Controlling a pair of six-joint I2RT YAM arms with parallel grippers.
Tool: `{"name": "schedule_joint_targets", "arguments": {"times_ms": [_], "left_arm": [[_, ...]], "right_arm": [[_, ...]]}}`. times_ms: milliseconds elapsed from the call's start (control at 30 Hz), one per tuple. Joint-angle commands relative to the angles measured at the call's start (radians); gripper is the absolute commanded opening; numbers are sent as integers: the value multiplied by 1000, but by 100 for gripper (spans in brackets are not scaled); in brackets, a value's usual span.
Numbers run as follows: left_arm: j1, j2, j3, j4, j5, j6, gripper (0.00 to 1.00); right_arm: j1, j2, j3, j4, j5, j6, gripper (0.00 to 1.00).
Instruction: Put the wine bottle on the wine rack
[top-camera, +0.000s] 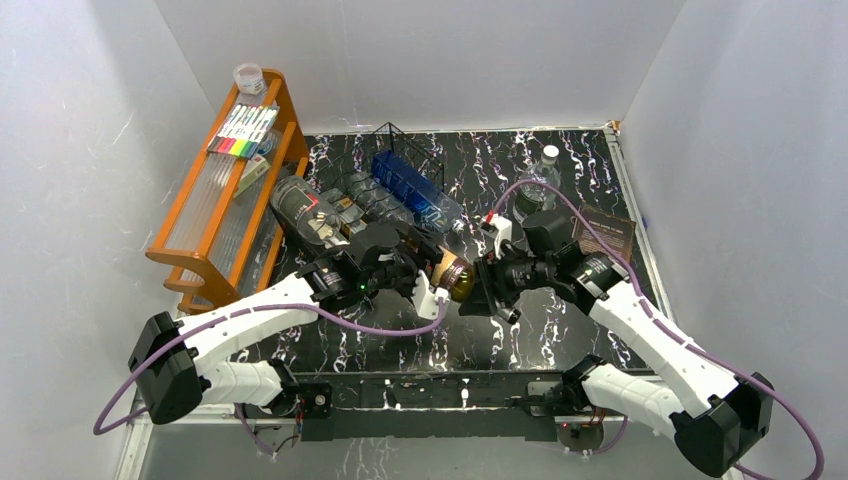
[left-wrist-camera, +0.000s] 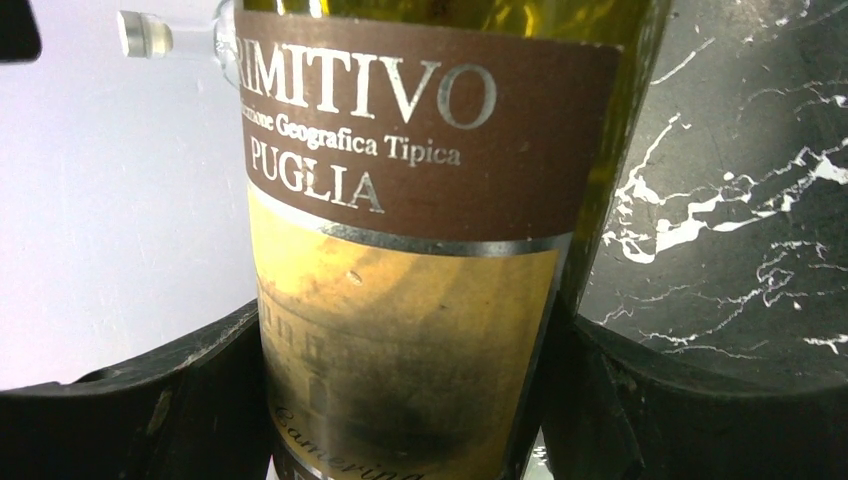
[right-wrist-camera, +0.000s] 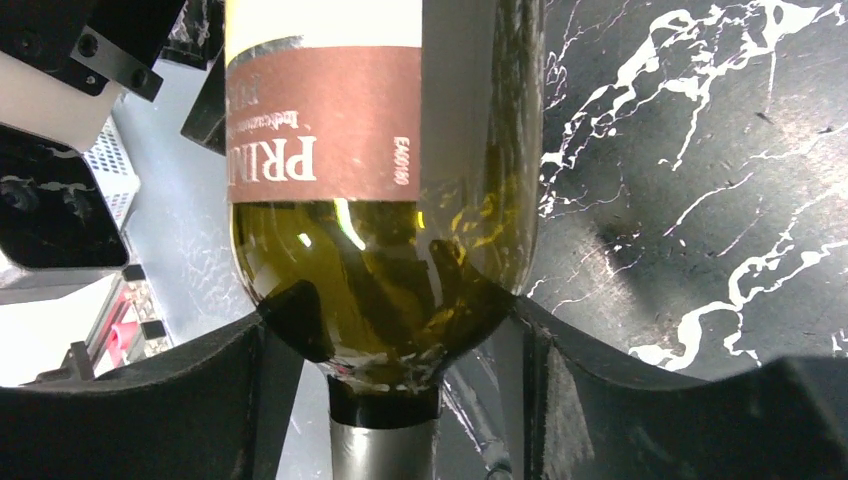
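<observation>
- Left gripper (left-wrist-camera: 400, 335): jaws clamped across the wine bottle (top-camera: 455, 276) at its label.
- Right gripper (right-wrist-camera: 395, 312): jaws flank the shoulder, right at the glass (gripping or merely touching, I cannot tell).
- The bottle is mid-table, on the near side of the wine rack (top-camera: 410, 147), with its neck toward the right arm and its base toward the left.
- Olive-green glass, brown-and-tan "PRIMITIVO PUGLIA" label.

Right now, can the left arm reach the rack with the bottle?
Probably yes: the rack sits just beyond the left end effector, with nothing tall between. But the right end effector also grips the bottle, and a blue-labelled plastic bottle already lies in the rack.
</observation>
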Motion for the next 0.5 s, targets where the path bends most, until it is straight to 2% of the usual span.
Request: {"name": "schedule_joint_targets", "arguments": {"times_ms": [0, 233, 400, 433, 467], "left_arm": [[-6, -47, 69, 82, 52, 8, 0], [-5, -53, 95, 55, 48, -69, 0], [-5, -57, 101, 51, 55, -106, 0], [-6, -57, 101, 50, 58, -110, 0], [-5, -56, 103, 47, 58, -115, 0]], "right_arm": [[53, 17, 6, 62, 72, 28, 71], [103, 39, -5, 78, 156, 45, 43], [117, 35, -17, 97, 180, 50, 28], [117, 33, -20, 104, 181, 53, 23], [118, 30, -19, 107, 185, 53, 13]]}}
